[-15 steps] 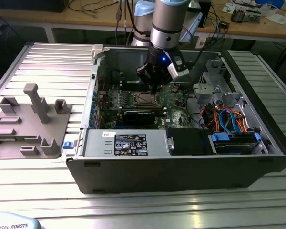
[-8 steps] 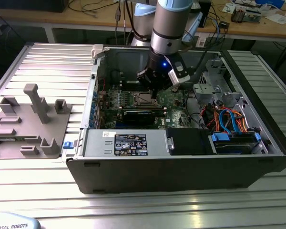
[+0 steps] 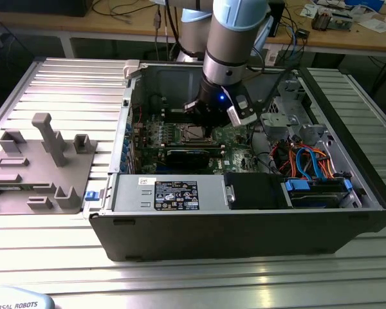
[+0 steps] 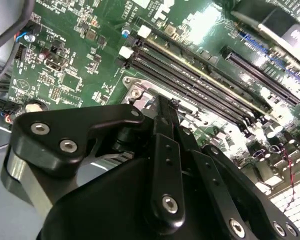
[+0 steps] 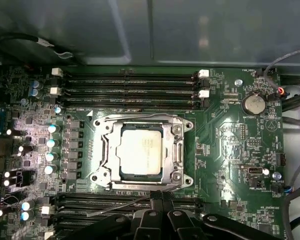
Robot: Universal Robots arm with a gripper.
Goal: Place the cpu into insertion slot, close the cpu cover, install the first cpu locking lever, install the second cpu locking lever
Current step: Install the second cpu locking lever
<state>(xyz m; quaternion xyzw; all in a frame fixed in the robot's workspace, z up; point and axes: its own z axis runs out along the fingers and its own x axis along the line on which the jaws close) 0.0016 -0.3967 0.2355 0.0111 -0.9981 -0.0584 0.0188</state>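
In the first wrist view the cpu [image 5: 142, 152], a silvery-grey square, lies in the insertion slot [image 5: 101, 123] in the middle of the green motherboard. The cpu cover [image 5: 178, 150] lies flat over it, framing the chip in its window. A thin metal locking lever [image 5: 119, 206] slants along the socket's edge and ends at my gripper [image 5: 159, 195], whose black fingers are shut together just outside that edge. In the second wrist view the gripper [image 4: 163, 106] tips sit at a socket corner [image 4: 136, 91]. The exterior view shows the gripper [image 3: 208, 127] low inside the case, over the cpu [image 3: 193, 133].
Long black memory slots [image 5: 130, 85] run on both sides of the socket. The open computer case [image 3: 244, 225] has tall walls, a silver-grey power supply [image 3: 174, 193], a black card [image 3: 193, 156] and orange and blue cables [image 3: 309, 161]. A grey fixture [image 3: 45, 167] stands at the exterior view's left.
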